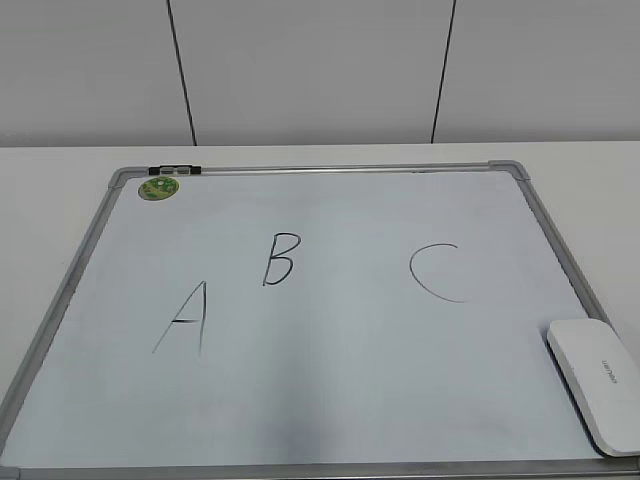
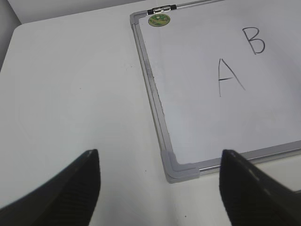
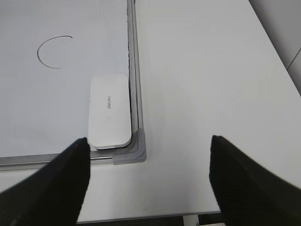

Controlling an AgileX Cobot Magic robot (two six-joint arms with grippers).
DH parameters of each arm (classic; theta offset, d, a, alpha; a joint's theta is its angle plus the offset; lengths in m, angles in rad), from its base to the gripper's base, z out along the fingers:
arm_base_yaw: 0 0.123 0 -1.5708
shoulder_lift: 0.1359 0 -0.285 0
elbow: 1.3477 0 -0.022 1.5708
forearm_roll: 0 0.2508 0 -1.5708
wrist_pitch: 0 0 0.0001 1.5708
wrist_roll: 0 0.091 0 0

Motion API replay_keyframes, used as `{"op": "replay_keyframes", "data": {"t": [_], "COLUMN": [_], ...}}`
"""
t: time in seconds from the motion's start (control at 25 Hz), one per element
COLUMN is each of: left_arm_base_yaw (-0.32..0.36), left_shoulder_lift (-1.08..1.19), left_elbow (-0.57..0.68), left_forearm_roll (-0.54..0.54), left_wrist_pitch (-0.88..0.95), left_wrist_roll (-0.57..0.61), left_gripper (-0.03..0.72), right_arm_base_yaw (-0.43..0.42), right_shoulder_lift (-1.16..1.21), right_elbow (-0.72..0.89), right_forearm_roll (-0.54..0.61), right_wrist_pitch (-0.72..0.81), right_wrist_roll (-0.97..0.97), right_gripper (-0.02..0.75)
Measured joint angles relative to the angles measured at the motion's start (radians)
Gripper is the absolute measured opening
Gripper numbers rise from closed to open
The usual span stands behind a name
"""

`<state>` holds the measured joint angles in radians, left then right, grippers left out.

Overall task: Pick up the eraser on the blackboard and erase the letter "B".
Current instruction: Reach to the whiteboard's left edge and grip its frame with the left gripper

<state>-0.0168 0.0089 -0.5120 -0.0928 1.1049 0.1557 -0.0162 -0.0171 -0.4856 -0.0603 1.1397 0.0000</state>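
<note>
The blackboard is a white board with a silver-grey frame, lying flat on the table. The letter "B" is drawn left of its middle, between a slanted "A" and a curved "C". The eraser is a flat white block lying on the board's near right corner; it also shows in the right wrist view. My right gripper is open and empty, just in front of that corner. My left gripper is open and empty by the board's near left corner. Neither gripper shows in the exterior view.
A round green sticker sits at the board's far left corner beside a small black-and-silver clip. Bare white table lies left of the board and also right of it. The table's front edge is close under my right gripper.
</note>
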Motion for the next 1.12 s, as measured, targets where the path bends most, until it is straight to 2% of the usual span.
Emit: {"op": "replay_keyframes", "data": {"t": [0.64, 0.8, 1.12], "left_arm_base_yaw": [0.000, 0.000, 0.000], "left_shoulder_lift": [0.000, 0.014, 0.331], "left_elbow": [0.000, -0.037, -0.123], "left_forearm_roll": [0.000, -0.016, -0.054], "left_wrist_pitch": [0.000, 0.005, -0.019], "left_wrist_roll": [0.000, 0.000, 0.000], "left_gripper": [0.587, 0.587, 0.586], "right_arm_base_yaw": [0.000, 0.000, 0.000], "right_shoulder_lift": [0.000, 0.000, 0.000], "right_elbow": [0.000, 0.000, 0.000], "right_forearm_roll": [0.000, 0.000, 0.000], "right_wrist_pitch": [0.000, 0.000, 0.000], "right_wrist_roll": [0.000, 0.000, 0.000], "right_gripper": [0.587, 0.587, 0.587]}}
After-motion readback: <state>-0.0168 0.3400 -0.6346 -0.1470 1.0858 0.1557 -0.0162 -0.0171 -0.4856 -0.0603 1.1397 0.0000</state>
